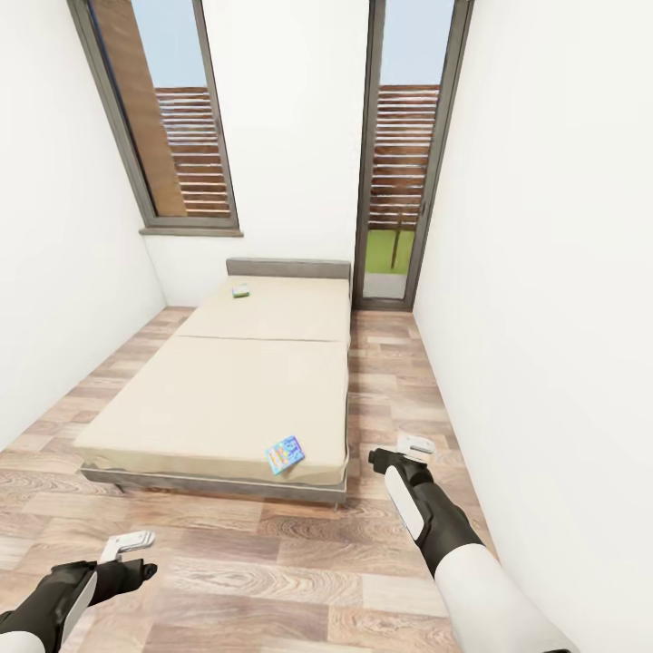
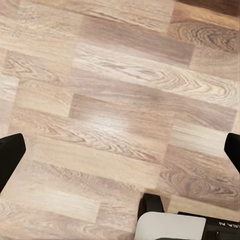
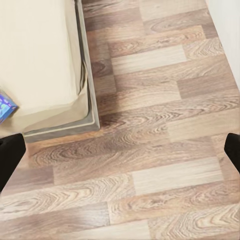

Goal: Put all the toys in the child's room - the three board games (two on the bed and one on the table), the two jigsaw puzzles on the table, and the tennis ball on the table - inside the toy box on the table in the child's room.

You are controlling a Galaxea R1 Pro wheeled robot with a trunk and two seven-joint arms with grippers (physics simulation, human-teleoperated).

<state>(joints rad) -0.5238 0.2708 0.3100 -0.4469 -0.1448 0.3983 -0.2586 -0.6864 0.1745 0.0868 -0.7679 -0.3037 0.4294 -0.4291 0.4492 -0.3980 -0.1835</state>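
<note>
Two board games lie on the bed (image 1: pixel 227 390). A colourful blue one (image 1: pixel 285 453) sits near the bed's near right corner, and its edge shows in the right wrist view (image 3: pixel 5 107). A pale green one (image 1: pixel 240 291) lies by the grey headboard. My right gripper (image 1: pixel 414 446) hovers open over the floor just right of that corner, its dark fingers (image 3: pixel 10 157) spread wide and holding nothing. My left gripper (image 1: pixel 127 542) is low at the near left, in front of the bed's foot, open over bare floorboards (image 2: pixel 120 100). The table, toy box, jigsaw puzzles and tennis ball are out of view.
The room is narrow, with white walls close on both sides. A wood-floor aisle (image 1: pixel 390 381) runs along the bed's right side to a glass door (image 1: pixel 399 227). A window (image 1: pixel 172 136) is at the back left. The bed frame's corner (image 3: pixel 90 117) is near my right gripper.
</note>
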